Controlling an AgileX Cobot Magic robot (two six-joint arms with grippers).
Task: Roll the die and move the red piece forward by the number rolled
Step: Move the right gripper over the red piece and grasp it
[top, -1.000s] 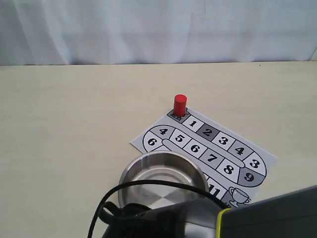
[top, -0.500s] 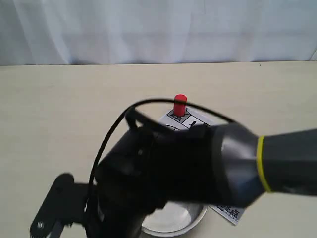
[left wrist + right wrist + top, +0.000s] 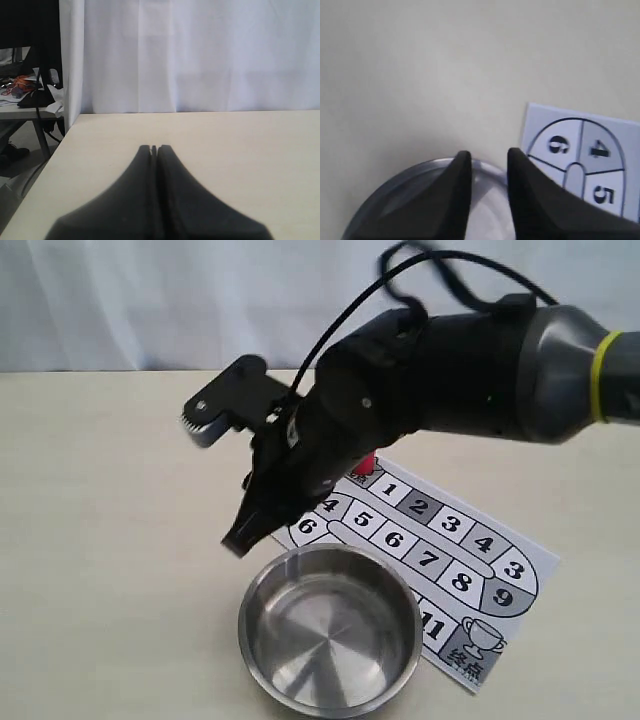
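Note:
My right gripper [image 3: 238, 540] hangs open just above the far left rim of the steel bowl [image 3: 262, 660]. In the right wrist view the right gripper [image 3: 485, 156] has nothing between its fingers, and the bowl rim [image 3: 415, 172] lies under them. The arm reaches across the numbered board [image 3: 485, 545]. Only a sliver of the red piece [image 3: 368, 462] shows behind that arm, at the board's start square. No die shows in any view, and the visible inside of the bowl holds none. My left gripper [image 3: 155, 148] is shut over bare table.
The board [image 3: 580, 145] lies right of the bowl, its 4, 5 and 6 squares nearest the gripper. A white curtain [image 3: 150, 300] backs the table. In the left wrist view the table's edge [image 3: 55, 150] drops off, with clutter beyond it.
The right arm has swung up from the bottom of the exterior view and now stretches over the board, hiding most of the red piece. Its gripper now sits at the bowl's far rim.

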